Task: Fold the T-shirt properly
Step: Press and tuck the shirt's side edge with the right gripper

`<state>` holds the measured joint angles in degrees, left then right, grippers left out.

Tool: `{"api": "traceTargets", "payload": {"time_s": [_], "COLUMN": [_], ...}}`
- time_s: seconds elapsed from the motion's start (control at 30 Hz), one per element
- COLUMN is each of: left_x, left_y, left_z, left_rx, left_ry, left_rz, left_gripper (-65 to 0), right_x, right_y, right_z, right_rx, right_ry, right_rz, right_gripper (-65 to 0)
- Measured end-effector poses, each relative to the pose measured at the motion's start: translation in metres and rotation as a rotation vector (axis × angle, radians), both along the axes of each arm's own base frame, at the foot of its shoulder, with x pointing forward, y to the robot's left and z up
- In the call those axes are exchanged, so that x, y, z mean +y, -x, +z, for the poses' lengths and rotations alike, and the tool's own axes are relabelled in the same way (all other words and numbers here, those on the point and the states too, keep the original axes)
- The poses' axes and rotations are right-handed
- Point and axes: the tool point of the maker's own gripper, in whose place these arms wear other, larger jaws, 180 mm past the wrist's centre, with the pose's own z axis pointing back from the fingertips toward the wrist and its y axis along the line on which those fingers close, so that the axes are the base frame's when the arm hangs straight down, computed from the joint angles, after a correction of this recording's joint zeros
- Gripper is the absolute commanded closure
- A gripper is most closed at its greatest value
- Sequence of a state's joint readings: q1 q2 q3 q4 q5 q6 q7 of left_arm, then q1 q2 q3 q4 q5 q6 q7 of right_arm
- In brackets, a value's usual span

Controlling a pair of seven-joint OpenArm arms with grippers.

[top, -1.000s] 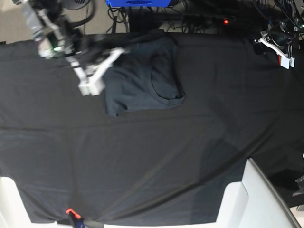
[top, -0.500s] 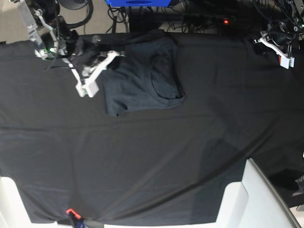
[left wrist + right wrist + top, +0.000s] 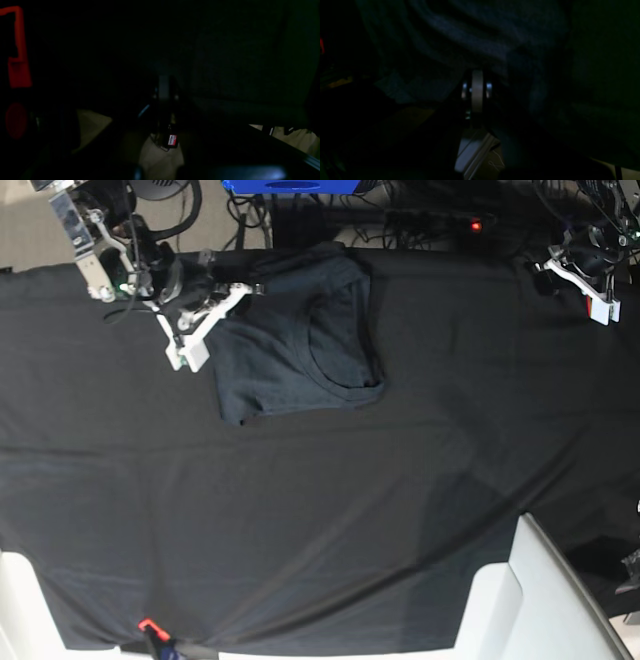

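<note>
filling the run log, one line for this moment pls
T-shirt: folded, far edge | right gripper: shut, at its left edge | left gripper: shut, far corner

No text is clear enough to read.

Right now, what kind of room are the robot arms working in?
Probably a robotics lab or workshop: a table draped in black cloth, tangled cables behind it, and a T-shirt laid out for folding practice.

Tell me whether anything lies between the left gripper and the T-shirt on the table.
Nothing visible does. In the base view, only bare black table covering lies between the left gripper, shut at the far table edge, and the folded T-shirt. The right gripper is on the shirt's opposite side.
</note>
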<state>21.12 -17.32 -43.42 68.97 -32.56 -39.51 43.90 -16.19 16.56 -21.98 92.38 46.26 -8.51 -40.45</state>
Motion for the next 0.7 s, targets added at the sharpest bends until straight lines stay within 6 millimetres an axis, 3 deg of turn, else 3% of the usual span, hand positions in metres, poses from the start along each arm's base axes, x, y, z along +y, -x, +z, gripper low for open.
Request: {"api": "traceTargets", "payload": {"time_s": [0.13, 0.3, 0.53, 0.7], "left_x": [0.000, 0.000, 0.000, 0.000], "left_y": [0.000, 0.000, 0.000, 0.000], "left_z": [0.000, 0.000, 0.000, 0.000], "left_rx": [0.000, 0.000, 0.000, 0.000], "left_ry": [0.000, 0.001, 0.000, 0.001], "left_rz": [0.000, 0.000, 0.001, 0.000], "left_gripper": [0.0, 0.0, 0.0, 0.0], "right_x": [-0.025, -0.032, -0.015, -0.001], "right_y": [-0.003, 0.006, 0.012, 0.002], "right_z": [-0.003, -0.006, -0.002, 0.027], "right_rx": [0.000, 0.018, 0.013, -0.047], "right_ry": [0.032, 0.035, 0.015, -0.026], "right_rz": [-0.065, -0.091, -0.056, -0.038], "right_gripper": [-0.9, -1.1, -0.9, -1.1]}}
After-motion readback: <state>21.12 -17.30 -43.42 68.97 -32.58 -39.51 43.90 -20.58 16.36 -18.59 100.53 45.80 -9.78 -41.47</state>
